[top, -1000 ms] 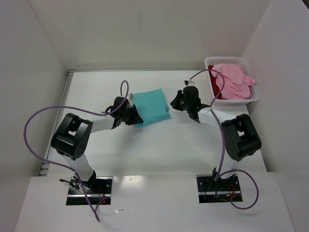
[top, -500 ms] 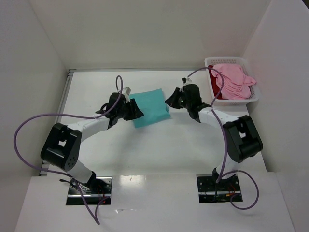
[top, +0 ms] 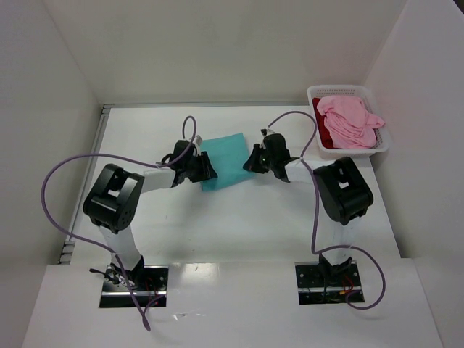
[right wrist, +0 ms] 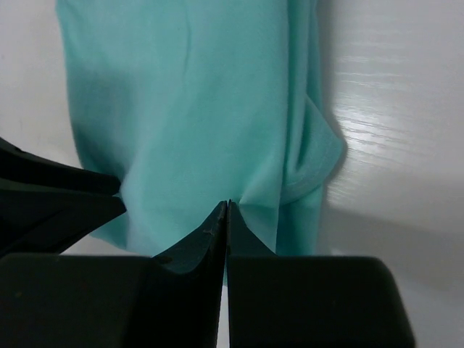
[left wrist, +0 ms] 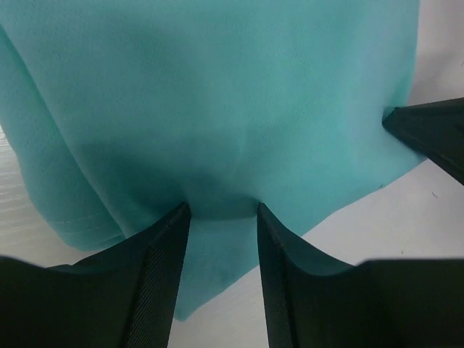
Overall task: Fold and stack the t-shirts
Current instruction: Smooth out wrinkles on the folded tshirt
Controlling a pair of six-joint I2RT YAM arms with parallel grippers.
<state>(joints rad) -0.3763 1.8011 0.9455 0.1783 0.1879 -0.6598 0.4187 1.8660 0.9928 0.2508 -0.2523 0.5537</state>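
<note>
I had the right pincer [right wrist: 226,204] shut against the folded teal cloth t-shirt [top: 226,156], probably steadying it, while the left pincer [left wrist: 221,210] sat jaws apart at its left edge.

Overhead view bright, evenly lit from above. Shadows on the bench [top: 239,217] are soft and faint, with glare along its glossy near edge. Wrist views slightly soft; teal t-shirt [left wrist: 217,87] darkens toward the lower foreground.

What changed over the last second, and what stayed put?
The right end effector, shut, swung left to the right edge of the teal shirt. The left end effector opened at its left edge. The teal shirt, basket and pink shirt stayed put.
</note>
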